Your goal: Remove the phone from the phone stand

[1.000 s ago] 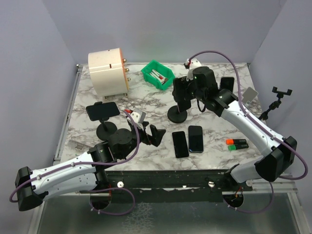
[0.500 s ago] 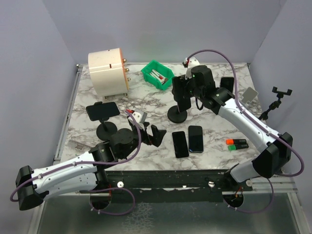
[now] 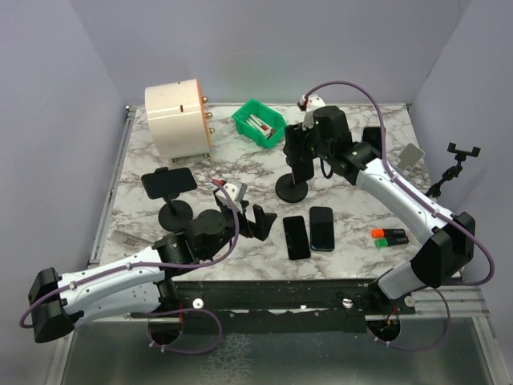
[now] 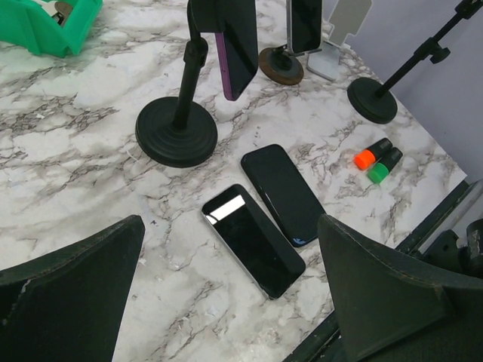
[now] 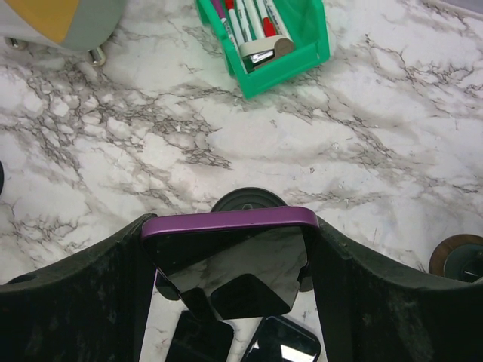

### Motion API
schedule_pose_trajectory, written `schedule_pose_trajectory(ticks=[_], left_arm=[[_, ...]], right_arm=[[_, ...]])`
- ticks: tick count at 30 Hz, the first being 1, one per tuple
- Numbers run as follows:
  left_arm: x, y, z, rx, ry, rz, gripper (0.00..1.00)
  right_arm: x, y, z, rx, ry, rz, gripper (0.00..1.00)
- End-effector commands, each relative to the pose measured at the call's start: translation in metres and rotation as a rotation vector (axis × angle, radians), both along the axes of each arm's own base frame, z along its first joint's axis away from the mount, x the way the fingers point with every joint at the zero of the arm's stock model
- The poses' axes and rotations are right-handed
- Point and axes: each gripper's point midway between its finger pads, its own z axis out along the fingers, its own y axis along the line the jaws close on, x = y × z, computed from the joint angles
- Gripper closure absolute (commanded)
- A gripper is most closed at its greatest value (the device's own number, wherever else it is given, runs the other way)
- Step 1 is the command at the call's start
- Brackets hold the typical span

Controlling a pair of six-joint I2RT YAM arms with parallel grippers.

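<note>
Right now the right claw (image 5: 230,226) reaches at a slant from the side to the phone (image 5: 226,264), which sits in the stand (image 4: 176,132) near the table's (image 3: 240,160) middle. Its fingers (image 5: 113,286) bracket the purple top edge, one at 9 o'clock and one at 3 o'clock of the phone. Both look to be touching its sides, partly closed and gripping nothing else. How hard they press we cannot tell. We judge this slanted grip is chosen so the phone can be lifted straight up and out of the clamp, leaving the stand's base on the marble.

The left claw (image 4: 230,226) hangs wide open and empty at 8 o'clock of the stand, high over the table and clear of the work.

Two spare phones (image 4: 264,219) lie flat at 6 o'clock of the stand base, just beside each other. We see them as the main hazard if the phone is dropped or set down carelessly. A green bin (image 5: 264,38) sits at 11 o'clock and two markers (image 4: 377,162) at 4 o'clock. Another stand with a phone (image 3: 168,183) is at 9 o'clock, well apart. Nothing blocks the way upward.
</note>
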Motion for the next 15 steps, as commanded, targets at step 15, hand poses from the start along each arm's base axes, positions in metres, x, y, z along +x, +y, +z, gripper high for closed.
schedule_pose_trajectory(ticks=[15], left_arm=[[0.074, -0.063, 0.014, -0.217, 0.143, -0.019, 0.15]], right_arm=[[-0.015, -0.01, 0.013, 0.1, -0.005, -0.055, 0.62]])
